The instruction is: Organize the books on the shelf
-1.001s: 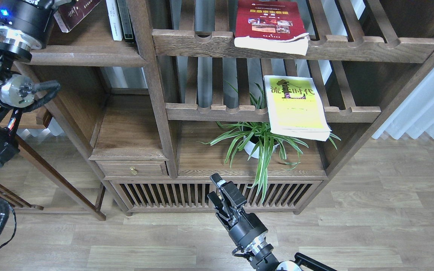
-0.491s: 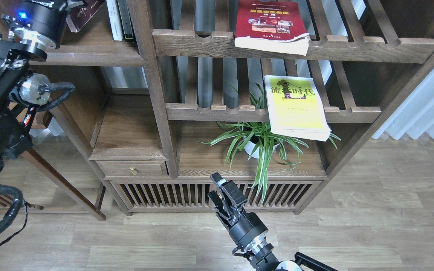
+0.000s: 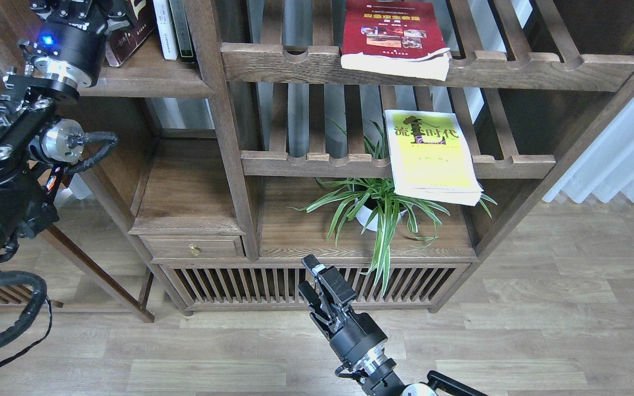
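left pincer (image 3: 83, 8) sat at the maroon book (image 3: 130, 27) on the shelf (image 3: 146, 85), grip unclear; we should seat it upright beside the slim volumes (image 3: 173, 27). right pincer (image 3: 317, 280) hung released.

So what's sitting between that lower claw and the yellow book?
In the head view, a potted plant sits between the right gripper and the yellow book, its leaves spilling over the cabinet edge.
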